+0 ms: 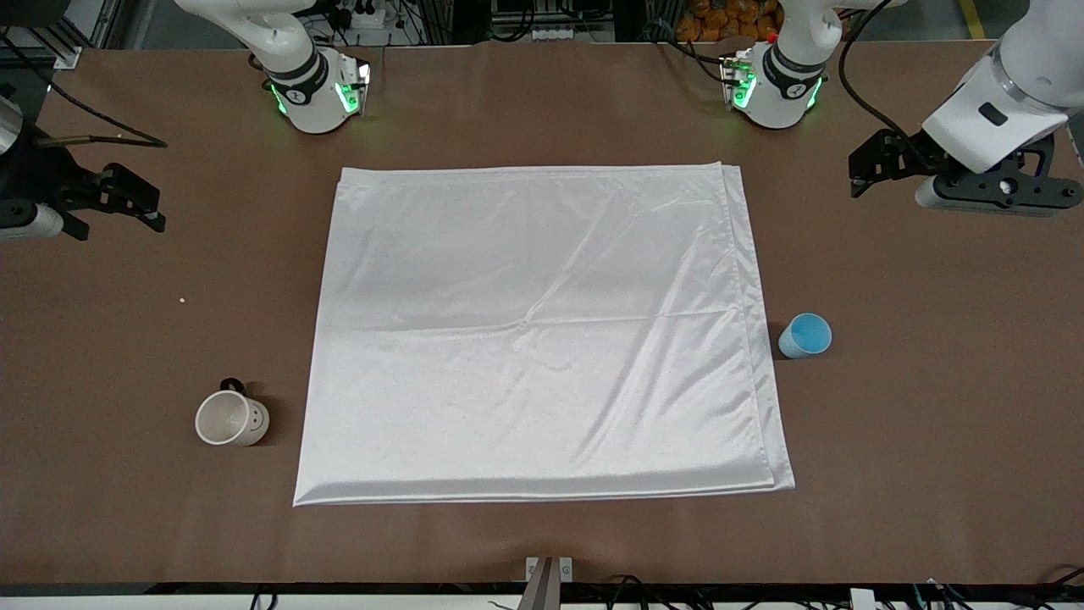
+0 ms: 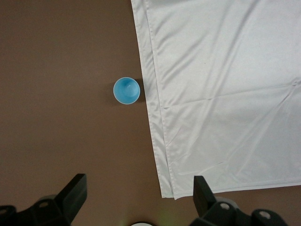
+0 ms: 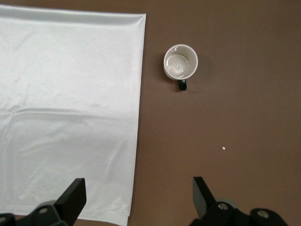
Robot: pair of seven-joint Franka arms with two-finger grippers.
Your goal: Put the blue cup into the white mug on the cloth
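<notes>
A brown table (image 1: 931,424) carries the white satin cloth (image 1: 542,330) at its centre. The blue cup (image 1: 804,335) stands upright just off the cloth's 3 o'clock edge; the white mug (image 1: 231,418) sits at 8 o'clock, off the cloth. Both grippers wait high with jaws spread: left gripper (image 2: 138,195), right gripper (image 3: 138,197). Judged best: move the mug onto the cloth first, gripping its rim. Both arms are cropped at the frame edges.
</notes>
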